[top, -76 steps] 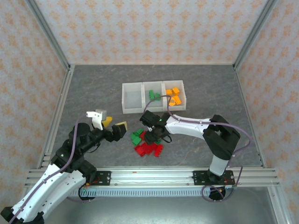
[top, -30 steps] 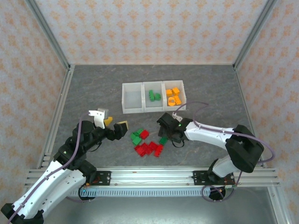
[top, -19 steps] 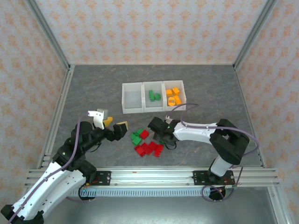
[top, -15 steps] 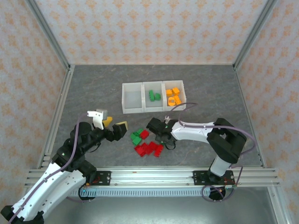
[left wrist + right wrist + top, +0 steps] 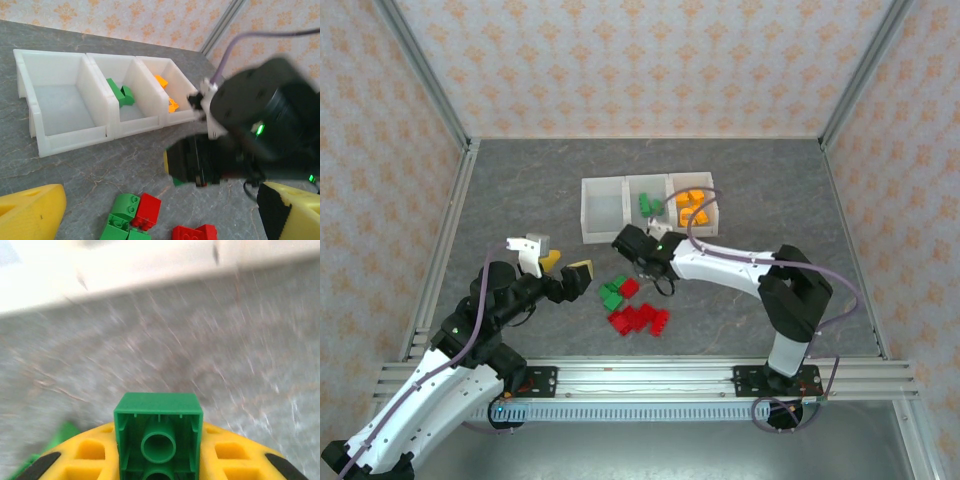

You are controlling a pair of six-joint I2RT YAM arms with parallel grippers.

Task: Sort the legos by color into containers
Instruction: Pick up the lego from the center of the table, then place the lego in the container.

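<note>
The right gripper (image 5: 158, 442) is pinched on a green lego (image 5: 158, 412), its hollow underside showing between the yellow fingers (image 5: 85, 460). The containers (image 5: 603, 234) stand close at its 12 o'clock, bare table (image 5: 520, 200) between. The left gripper (image 5: 565, 267) gapes wide and empty, loose legos (image 5: 636, 310) at its 6 o'clock.

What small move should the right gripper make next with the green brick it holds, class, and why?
Probably lift the brick and carry it forward over the middle bin, then let go. The right gripper is shut on a green brick and hangs close to the bins' front wall. The middle bin holds the other green bricks, so that looks like the matching compartment.
</note>
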